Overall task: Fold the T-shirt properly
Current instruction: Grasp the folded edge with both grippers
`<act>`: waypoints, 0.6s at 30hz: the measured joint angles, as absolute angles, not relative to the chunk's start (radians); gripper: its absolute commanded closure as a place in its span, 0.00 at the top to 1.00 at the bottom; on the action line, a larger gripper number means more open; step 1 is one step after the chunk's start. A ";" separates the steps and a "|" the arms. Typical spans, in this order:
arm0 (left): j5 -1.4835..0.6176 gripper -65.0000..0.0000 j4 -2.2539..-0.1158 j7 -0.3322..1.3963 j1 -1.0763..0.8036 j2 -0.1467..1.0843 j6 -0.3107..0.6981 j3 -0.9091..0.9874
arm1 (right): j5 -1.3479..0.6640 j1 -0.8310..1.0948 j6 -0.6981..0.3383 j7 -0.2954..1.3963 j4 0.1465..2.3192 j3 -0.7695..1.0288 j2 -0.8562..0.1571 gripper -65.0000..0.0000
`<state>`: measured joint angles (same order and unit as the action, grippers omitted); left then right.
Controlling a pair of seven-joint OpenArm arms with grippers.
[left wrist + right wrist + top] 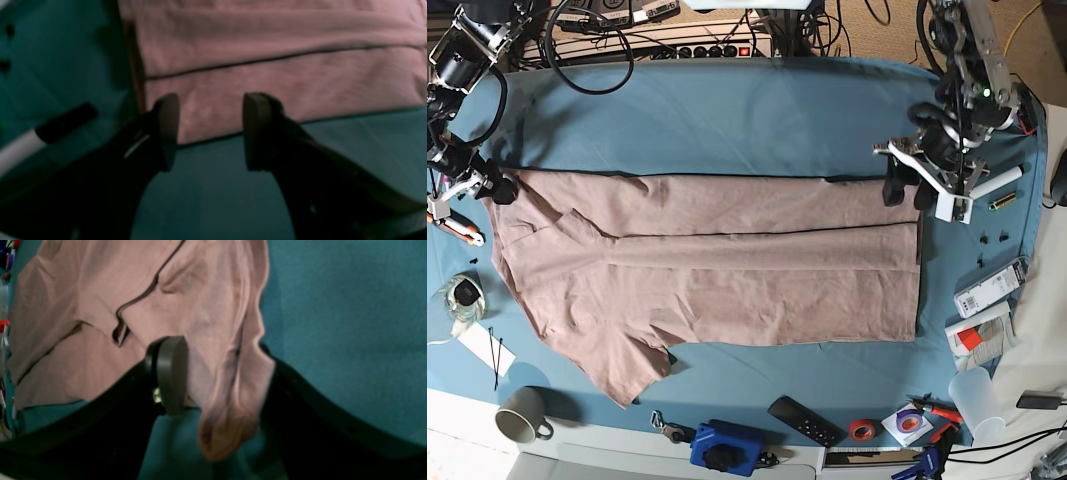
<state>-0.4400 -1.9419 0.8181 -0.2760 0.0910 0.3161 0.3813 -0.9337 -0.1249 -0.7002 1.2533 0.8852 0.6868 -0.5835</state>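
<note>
Pink-beige cotton covered the middle of the teal-clothed table point(727, 110): the T-shirt point(727, 270) lay flat and lengthwise, its hem end toward the arm on the base view's right and its collar end toward the arm on that view's left. One long edge had already been turned inward, for a dark fold line ran along the shirt's length just above its centre, and the far strip lay doubled over the body. The near sleeve, though, was spread out loose toward the mug point(522, 415) at the table's front edge, and the shirt kept its full length, so by my reckoning only the first lengthwise fold was made; the near side, that sleeve and the crosswise folds remained.

At the collar end, the right gripper point(213, 380) was part open around a bunched lip of the T-shirt point(186, 300), the cloth between its pads and drooping below them. At the hem end, the left gripper point(210, 131) stood with its jaws apart and nothing between them, poised over the shirt's corner.
</note>
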 measured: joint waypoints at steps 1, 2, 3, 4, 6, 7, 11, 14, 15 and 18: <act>-0.426 0.48 -1.915 0.836 -0.260 0.091 0.304 0.382 | -0.933 -0.125 -0.700 1.253 0.885 0.687 -0.583 0.43; -0.411 0.48 -1.890 0.853 -0.246 0.091 0.297 0.382 | -0.934 -0.125 -0.700 1.253 0.885 0.687 -0.583 0.43; -0.401 0.48 -1.864 0.864 -0.231 0.091 0.289 0.382 | -0.934 -0.125 -0.700 1.253 0.885 0.687 -0.583 0.43; -0.390 0.48 -1.842 0.867 -0.217 0.091 0.266 0.382 | -0.934 -0.125 -0.700 1.253 0.885 0.687 -0.583 0.43; -0.374 0.48 -1.810 0.878 -0.197 0.095 0.242 0.382 | -0.934 -0.125 -0.700 1.254 0.885 0.687 -0.583 0.43; -0.366 0.48 -1.797 0.887 -0.189 0.096 0.227 0.382 | -0.934 -0.125 -0.700 1.253 0.885 0.687 -0.583 0.43; -0.373 0.48 -1.765 0.877 -0.182 0.097 0.218 0.382 | -0.934 -0.125 -0.700 1.253 0.885 0.687 -0.583 0.43; -0.390 0.48 -1.706 0.840 -0.159 0.097 0.221 0.382 | -0.934 -0.125 -0.700 1.253 0.885 0.687 -0.583 0.43; -0.403 0.48 -1.683 0.830 -0.147 0.098 0.229 0.383 | -0.934 -0.125 -0.700 1.253 0.885 0.687 -0.583 0.43; -0.480 0.47 -1.622 0.809 -0.119 0.104 0.244 0.388 | -0.934 -0.125 -0.700 1.253 0.885 0.687 -0.583 0.43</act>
